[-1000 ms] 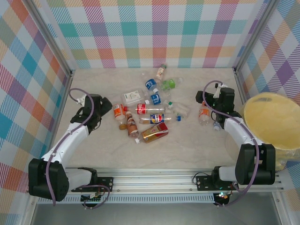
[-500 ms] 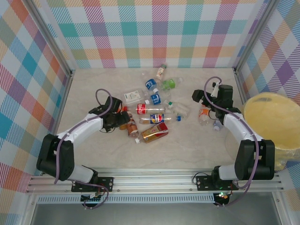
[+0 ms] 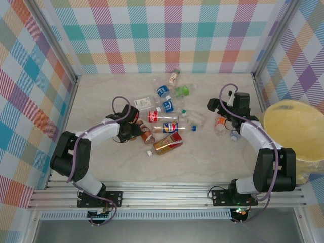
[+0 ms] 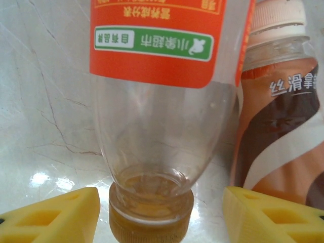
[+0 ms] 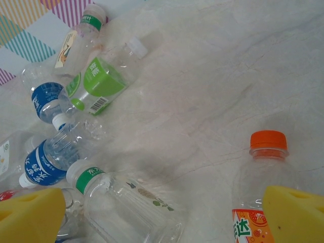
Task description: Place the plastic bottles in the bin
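Starting at the near edge, the tabletop has a wide bare strip in front of the arm bases, so there's plenty of open room. First thing in is the amber bottle, lying flat on a diagonal with its cap toward the near left.

Just left of it, the left end effector is down at the orange-label bottle. That bottle's long axis runs straight away from the wrist camera, cap end nearest. The yellow pads stand spread on either side of the cap with a bit of gap on both sides, so nothing is pinched. The brown-label bottle lies right alongside it, cap pointing the opposite way.

A bit further back, the red-label bottle and the blue-and-red-label bottle both lie crosswise, left to right.

Over on the right, the right end effector is spread wide and holding nothing. The orange-cap bottle is just beside one of its pads, cap pointing away from the wrist. The bin sits past the tabletop's right edge beside that arm, well apart from the pile.

Further out are the green-label bottle, lying at an angle, and the farthest bottle, which is near the plaid back wall.
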`<state>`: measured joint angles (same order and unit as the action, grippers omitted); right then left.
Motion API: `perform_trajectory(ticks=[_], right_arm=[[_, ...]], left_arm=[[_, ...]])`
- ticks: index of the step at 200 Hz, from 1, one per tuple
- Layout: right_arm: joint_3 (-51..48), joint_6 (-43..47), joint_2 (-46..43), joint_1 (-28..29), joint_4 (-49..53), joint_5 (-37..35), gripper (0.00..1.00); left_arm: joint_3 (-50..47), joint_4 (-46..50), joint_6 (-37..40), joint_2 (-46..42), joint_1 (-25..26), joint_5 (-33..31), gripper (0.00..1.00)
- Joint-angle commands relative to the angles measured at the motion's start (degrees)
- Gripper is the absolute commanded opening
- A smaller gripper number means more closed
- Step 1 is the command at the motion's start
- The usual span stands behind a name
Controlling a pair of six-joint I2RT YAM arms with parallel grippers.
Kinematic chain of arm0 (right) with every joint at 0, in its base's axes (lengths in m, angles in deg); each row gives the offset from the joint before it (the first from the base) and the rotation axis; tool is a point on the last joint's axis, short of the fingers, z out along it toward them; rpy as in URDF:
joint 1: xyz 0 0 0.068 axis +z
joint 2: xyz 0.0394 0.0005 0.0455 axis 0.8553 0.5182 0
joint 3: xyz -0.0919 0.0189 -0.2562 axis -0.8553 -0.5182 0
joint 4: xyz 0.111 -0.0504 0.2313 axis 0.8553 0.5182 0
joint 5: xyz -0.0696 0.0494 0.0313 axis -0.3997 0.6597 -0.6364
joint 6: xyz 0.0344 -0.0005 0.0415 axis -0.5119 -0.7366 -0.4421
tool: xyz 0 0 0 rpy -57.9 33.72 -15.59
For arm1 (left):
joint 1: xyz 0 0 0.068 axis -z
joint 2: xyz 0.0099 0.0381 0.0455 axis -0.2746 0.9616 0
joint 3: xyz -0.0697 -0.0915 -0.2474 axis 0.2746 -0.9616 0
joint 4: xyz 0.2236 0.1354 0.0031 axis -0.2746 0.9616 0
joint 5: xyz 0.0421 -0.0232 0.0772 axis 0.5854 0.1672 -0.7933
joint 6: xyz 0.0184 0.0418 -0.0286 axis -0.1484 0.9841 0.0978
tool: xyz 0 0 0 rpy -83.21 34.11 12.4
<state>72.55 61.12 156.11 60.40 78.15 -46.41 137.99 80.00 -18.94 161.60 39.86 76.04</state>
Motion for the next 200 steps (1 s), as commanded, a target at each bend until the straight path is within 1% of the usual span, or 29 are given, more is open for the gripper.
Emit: perform_trajectory(ticks=[1,21,41,74,90,121,138,167,182,200], right_arm=[[2.0,-0.6,0.1,0.6,0.7,-0.3,1.0],[1.8,-0.9,0.2,0.6,0.6,-0.4,1.0],[1.8,-0.9,0.1,0.8,0.7,-0.4,1.0],[1.8,-0.9,-0.3,0.9,0.8,-0.8,1.0],[1.7,-1.0,-0.7,1.2,0.6,-0.9,1.0],[1.4,-1.2,-1.8,1.9,0.8,-0.3,1.0],[1.6,-1.2,-2.5,2.2,1.8,0.3,1.0],[1.4,-2.2,-4.4,2.8,2.7,2.1,1.0],[1.4,-3.3,-5.5,3.2,2.7,3.8,1.0],[1.5,-4.6,-6.8,3.8,2.5,5.8,1.0]], left_arm=[[1.8,-1.6,2.6,0.9,-0.5,-1.7,0.65],[2.0,-2.1,5.0,2.1,-1.0,-0.8,0.63],[1.5,-2.4,6.4,3.6,-1.5,-2.0,0.63],[-1.1,-6.2,8.2,4.4,-2.4,-1.8,0.6],[-2.1,-7.9,8.9,4.5,-2.4,-1.9,0.56],[-3.6,-9.6,9.9,4.0,-2.6,-2.8,0.43],[-4.1,-9.8,10.4,1.5,-2.5,-2.9,0.38],[-4.2,-8.0,11.6,-5.2,-2.6,-6.2,0.34],[-5.4,-10.5,14.8,-10.4,-2.3,-2.1,0.34],[-5.9,-12.7,16.4,-15.4,-1.8,2.6,0.33]])
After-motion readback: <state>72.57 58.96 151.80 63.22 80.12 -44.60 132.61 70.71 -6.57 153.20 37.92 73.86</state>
